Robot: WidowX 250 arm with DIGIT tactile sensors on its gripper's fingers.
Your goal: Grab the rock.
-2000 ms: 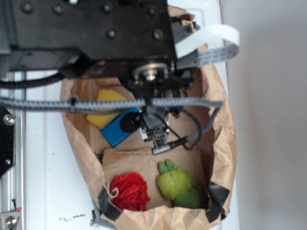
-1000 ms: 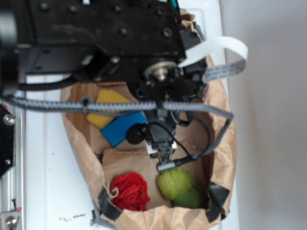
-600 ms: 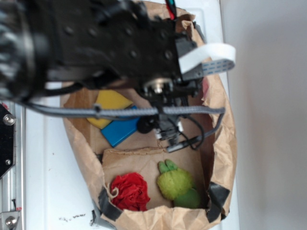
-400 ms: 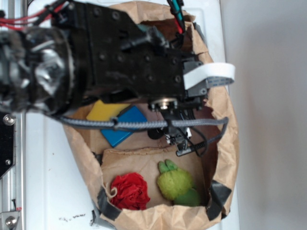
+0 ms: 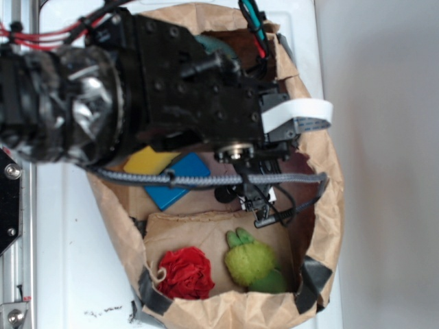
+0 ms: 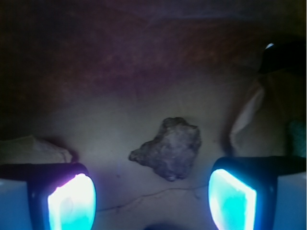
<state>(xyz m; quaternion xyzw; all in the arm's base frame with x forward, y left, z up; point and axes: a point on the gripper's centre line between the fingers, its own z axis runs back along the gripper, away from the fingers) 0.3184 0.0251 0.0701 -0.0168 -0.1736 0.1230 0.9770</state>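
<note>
Both fingers (image 6: 72, 203) of the hand (image 6: 152, 201) flank the rock (image 6: 169, 148), untouched.

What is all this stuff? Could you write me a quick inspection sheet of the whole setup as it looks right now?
Surface: brown paper bag lying open on a white table; its inside is the work floor.
Job's thing: the rock, lumpy and grey-brown, lies on the bag floor in the wrist view, between the two fingers and untouched; hidden under the arm in the exterior view.
Clutter: red frilly ball, green plush toy, blue block, yellow block.
Gripper: gripper open, glowing fingertips either side of the rock.
Cables: grey braided cable, white ribbon cable, red wires.
Surroundings: metal rail at left, plain wall at right.
</note>
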